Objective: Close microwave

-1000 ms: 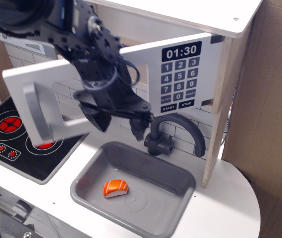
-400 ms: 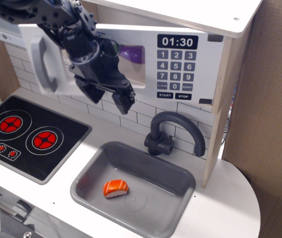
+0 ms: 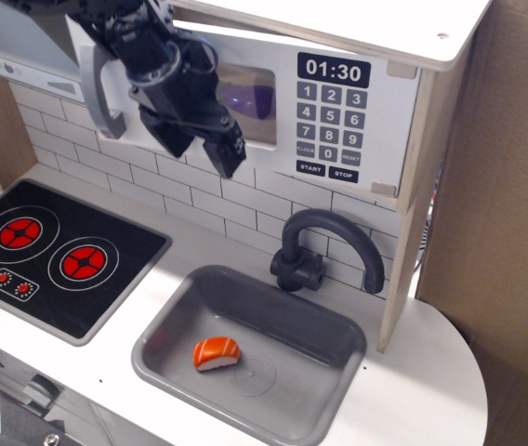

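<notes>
Above the sink, the microwave runs left-right, door nearly flush; fingers spread, holding nothing.

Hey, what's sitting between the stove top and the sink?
Nothing: in the one camera view, only a bare strip of white counter separates the stove top from the sink.

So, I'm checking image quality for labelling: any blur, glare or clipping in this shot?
In observation.image the keypad digits read sharply, the gripper shows little motion blur, the microwave window looks dim purple without glare, and the arm is cut off at the top edge.
</notes>
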Controlling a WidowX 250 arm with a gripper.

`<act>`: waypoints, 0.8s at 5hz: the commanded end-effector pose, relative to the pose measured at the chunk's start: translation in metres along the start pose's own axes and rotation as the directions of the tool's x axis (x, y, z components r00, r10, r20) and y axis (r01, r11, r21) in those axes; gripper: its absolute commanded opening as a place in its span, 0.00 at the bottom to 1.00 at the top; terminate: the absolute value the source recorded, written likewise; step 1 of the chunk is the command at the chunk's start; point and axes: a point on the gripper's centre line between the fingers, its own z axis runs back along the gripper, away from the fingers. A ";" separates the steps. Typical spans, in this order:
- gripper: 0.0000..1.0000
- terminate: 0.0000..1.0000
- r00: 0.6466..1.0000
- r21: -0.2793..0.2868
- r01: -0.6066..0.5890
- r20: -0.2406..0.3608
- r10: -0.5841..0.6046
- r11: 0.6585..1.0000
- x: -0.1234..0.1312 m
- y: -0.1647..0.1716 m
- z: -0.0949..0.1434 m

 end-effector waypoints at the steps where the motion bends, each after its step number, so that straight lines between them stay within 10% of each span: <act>1: 1.00 0.00 0.996 0.037 0.048 0.068 -0.050 0.998 0.029 0.012 0.011; 4: 1.00 0.00 0.987 0.049 0.049 0.149 -0.056 0.998 0.037 0.019 0.005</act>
